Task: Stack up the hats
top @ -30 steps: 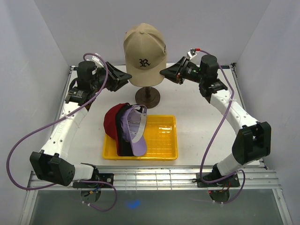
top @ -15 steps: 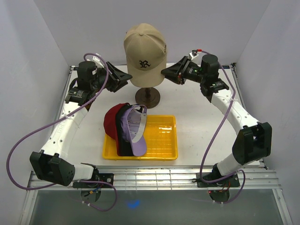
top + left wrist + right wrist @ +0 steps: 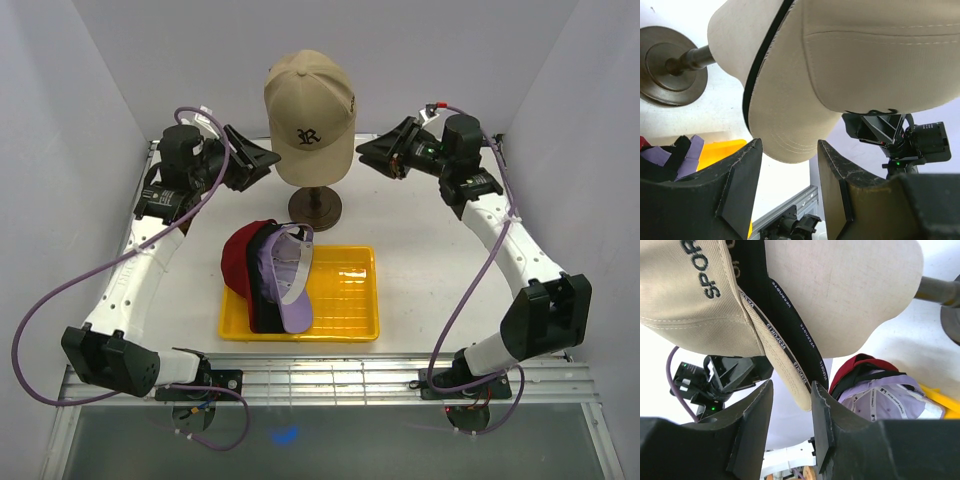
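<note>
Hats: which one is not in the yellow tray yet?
The tan cap with the dark R emblem, on the mannequin head. The red cap, black cap and lavender cap lie nested in the yellow tray.

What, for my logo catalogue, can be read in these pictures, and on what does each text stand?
"R": dark emblem on the front of the tan cap.
"SPOR": on the tan cap's side in the right wrist view, cut off by the picture's edge.
Repeated small print on that cap's inner band: "VESPORTS".
Small print inside the lavender cap: too small to read.
</note>
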`<state>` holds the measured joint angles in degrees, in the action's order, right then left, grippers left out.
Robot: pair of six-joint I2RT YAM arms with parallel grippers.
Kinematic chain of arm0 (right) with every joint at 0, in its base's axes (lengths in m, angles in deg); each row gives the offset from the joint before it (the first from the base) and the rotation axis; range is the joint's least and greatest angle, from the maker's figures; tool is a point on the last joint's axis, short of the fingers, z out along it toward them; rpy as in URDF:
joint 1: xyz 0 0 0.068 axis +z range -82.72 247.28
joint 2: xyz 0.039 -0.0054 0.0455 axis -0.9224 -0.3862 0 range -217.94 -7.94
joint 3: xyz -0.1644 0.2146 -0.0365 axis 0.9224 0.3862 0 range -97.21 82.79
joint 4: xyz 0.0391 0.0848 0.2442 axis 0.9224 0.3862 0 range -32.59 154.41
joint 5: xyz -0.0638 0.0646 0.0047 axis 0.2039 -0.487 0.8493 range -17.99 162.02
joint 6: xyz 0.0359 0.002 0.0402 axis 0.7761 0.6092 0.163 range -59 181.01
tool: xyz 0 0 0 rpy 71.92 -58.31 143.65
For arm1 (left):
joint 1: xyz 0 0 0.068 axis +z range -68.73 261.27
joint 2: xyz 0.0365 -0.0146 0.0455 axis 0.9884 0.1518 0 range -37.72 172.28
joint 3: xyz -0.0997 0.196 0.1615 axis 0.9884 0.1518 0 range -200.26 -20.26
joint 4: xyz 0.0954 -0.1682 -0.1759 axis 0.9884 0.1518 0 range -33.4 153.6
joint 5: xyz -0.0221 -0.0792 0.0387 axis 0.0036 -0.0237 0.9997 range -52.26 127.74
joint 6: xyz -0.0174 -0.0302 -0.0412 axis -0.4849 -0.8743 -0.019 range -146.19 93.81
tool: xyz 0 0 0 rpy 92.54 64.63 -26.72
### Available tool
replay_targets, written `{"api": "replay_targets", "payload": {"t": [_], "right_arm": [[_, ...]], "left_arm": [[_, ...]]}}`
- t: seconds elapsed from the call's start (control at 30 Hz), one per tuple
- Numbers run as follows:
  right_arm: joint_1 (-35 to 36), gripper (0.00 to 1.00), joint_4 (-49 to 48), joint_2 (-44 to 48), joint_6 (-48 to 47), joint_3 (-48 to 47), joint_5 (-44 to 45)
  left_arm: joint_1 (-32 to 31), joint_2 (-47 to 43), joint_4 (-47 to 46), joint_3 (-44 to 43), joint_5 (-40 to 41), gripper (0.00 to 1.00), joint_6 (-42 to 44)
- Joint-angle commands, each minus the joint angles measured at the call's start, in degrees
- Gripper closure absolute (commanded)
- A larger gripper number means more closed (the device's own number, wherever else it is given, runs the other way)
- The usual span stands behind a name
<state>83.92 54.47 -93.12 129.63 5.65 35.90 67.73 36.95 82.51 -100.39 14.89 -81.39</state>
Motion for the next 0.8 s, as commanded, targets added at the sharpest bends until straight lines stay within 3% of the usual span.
{"api": "replay_targets", "payload": {"t": [0.0, 0.27, 0.47, 0.6, 0.77], "right_arm": [[-1.17, 0.57, 1.18, 2.83, -2.7, -1.26, 1.4], [-2.14, 0.57, 2.5, 5.73, -5.59, 1.38, 1.23], [2.68, 0.56, 17.87, 14.58, -18.59, 2.33, 8.42], [13.3, 0.56, 24.73, 21.54, -26.24, 7.96, 21.74], [33.87, 0.59, 27.28, 24.02, -25.64, 14.82, 36.08]], "left_arm": [[0.36, -1.64, 1.16, -3.09, 1.14, 0.41, 1.94], [0.36, -2.6, 2.21, -3.53, 1.41, 0.41, 2.99], [0.36, -4.45, 5.9, -5.73, 3.6, 0.41, 5.36], [0.36, -7.43, 9.41, -5.91, 7.1, 0.41, 6.51], [0.36, -11.21, 12.75, -4.68, 12.29, 0.41, 6.95]]}}
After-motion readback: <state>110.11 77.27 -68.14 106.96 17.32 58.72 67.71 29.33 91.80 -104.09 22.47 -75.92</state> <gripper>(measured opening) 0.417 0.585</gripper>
